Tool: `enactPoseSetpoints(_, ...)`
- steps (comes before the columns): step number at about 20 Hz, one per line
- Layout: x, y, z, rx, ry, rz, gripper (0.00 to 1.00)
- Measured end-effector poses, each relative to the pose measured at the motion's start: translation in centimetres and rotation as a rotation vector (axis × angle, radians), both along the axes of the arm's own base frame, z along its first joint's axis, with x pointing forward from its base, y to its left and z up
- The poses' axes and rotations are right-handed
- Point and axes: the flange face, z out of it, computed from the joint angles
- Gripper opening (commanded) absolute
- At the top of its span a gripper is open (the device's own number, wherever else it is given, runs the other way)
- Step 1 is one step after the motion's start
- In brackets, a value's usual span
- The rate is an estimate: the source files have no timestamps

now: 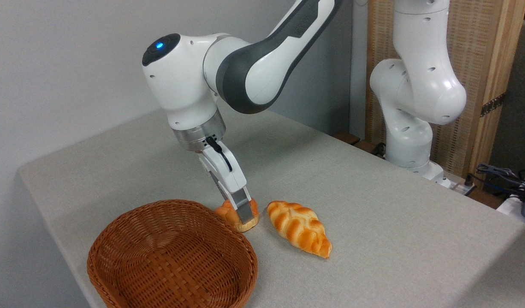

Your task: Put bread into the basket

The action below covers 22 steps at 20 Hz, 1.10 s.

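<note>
The bread (225,212), a small golden-orange knotted bun, rests on the table just beyond the right side of the basket's rim. My gripper (241,217) points down onto it. The near finger (244,210) lies against the bun's front face, and the far finger is hidden behind the bun. The gap between the fingers does not show from this angle. The basket (172,202), oval and brown wicker, stands at the front left with nothing inside it.
A longer braided orange loaf (298,228) lies just right of the bun. The grey table (373,192) drops off close to the basket at the left and front. A second white arm (410,141) stands at the back right, with cables (502,175) beyond.
</note>
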Motion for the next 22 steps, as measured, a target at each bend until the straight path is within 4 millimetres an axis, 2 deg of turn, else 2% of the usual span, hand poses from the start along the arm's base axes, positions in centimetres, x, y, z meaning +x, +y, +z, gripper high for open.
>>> enactPoseSetpoints(4,0.1,-0.3,0.8,-0.003,-0.017,-0.005,0.45)
enactPoseSetpoints(10,-0.1,-1.5,5.5,-0.034,-0.097,-0.020,0.45)
enactPoseSetpoints(14,0.5,-2.1,9.3,-0.091,-0.166,-0.005,0.45)
enactPoseSetpoints(17,0.9,-2.2,10.7,-0.105,-0.193,-0.001,0.46)
enactPoseSetpoints(18,1.0,-2.1,11.0,-0.106,-0.199,0.002,0.53)
enactPoseSetpoints(22,2.3,-1.3,11.6,-0.116,-0.285,0.022,0.97)
